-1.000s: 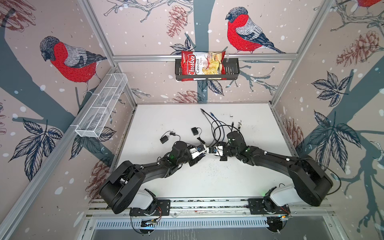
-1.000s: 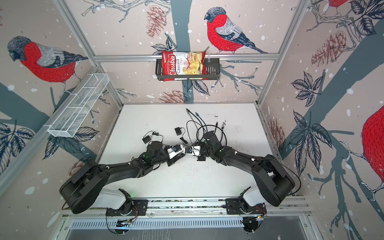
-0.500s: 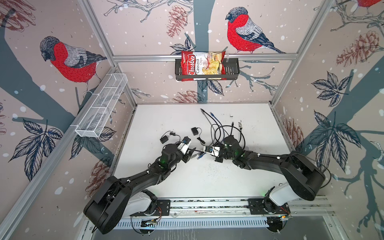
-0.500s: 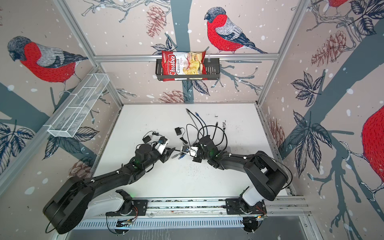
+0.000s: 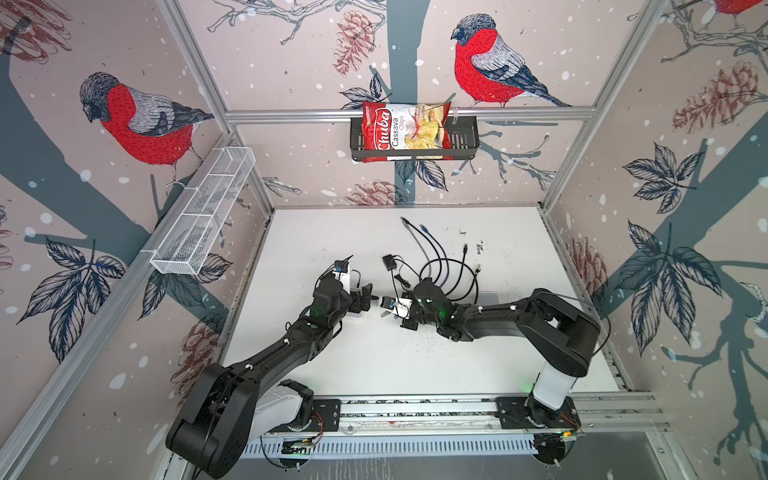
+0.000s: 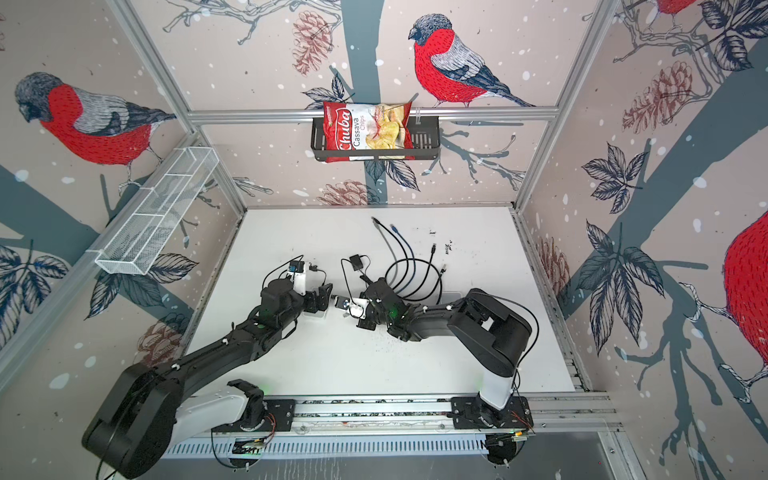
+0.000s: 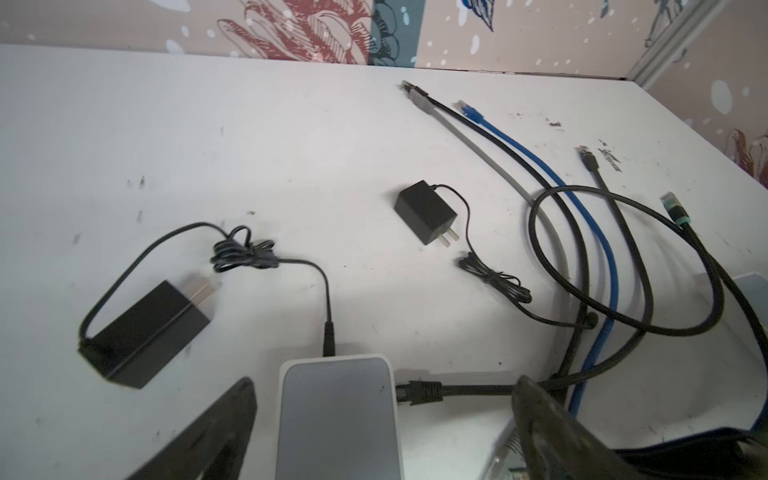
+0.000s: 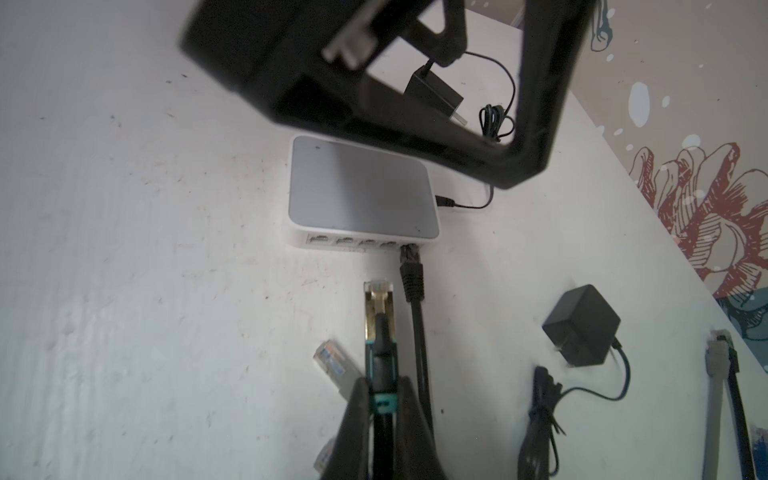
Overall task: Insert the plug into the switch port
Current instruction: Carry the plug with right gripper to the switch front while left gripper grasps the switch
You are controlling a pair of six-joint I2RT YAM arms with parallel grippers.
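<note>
Two tools low, facing: left tool (image 5: 365, 296) spread over switch (image 8: 361, 187), right tool (image 8: 384, 399) clamps plug (image 8: 379, 307).

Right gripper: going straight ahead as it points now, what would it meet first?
Likely the switch: the plug in the right gripper aims at its port row, beside the black plug. Depth unclear.

switches (image 7: 336, 415): 2 | power adapters (image 7: 426, 212): 2 | chip bag (image 5: 405, 126): 1 | baskets (image 5: 199, 216): 2

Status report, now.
Left gripper open over switch. Right gripper shut on plug, short of ports, not inserted. Black cable occupies end port; free ports unobstructed.
</note>
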